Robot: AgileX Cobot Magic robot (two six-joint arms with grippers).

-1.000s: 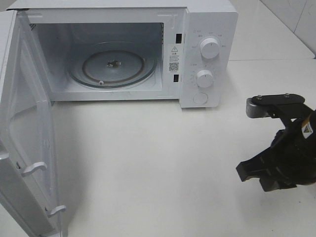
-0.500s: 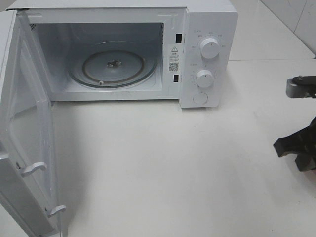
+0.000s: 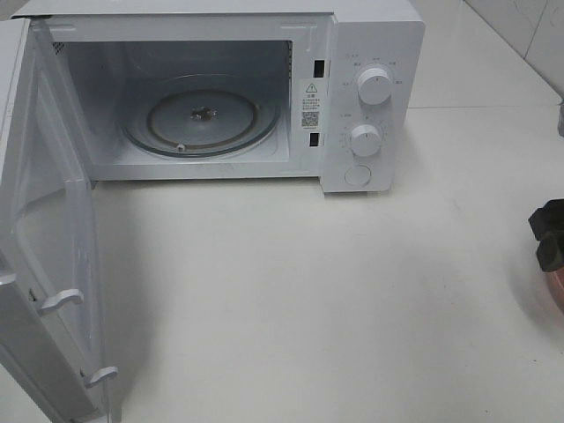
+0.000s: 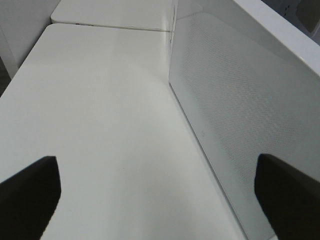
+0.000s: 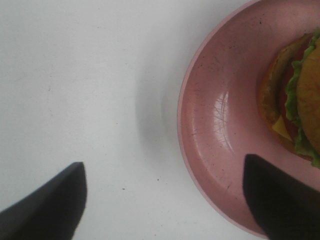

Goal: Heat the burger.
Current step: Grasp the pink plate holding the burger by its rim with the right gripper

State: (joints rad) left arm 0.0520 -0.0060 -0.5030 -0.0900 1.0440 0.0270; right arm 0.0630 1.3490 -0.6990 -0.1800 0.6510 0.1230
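Note:
The burger [image 5: 295, 100], with golden bun, green lettuce and yellow cheese, lies on a pink plate [image 5: 215, 125] in the right wrist view, cut off by the frame edge. My right gripper [image 5: 162, 202] is open above the table, with one finger [image 5: 280, 205] over the plate's rim and the other finger [image 5: 45, 207] over bare table. In the high view only a dark bit of the right gripper [image 3: 550, 236] and a sliver of the plate [image 3: 558, 289] show at the right edge. My left gripper [image 4: 160, 200] is open and empty beside the microwave door [image 4: 240, 100].
The white microwave [image 3: 370, 53] stands at the back with its door [image 3: 44, 247] swung wide open to the left. Its glass turntable [image 3: 201, 115] holds nothing. Two knobs [image 3: 374, 85] are on its right panel. The white table [image 3: 291, 291] spreads in front.
My right arm has moved to the right, almost out of the high view. The microwave and its door have not moved.

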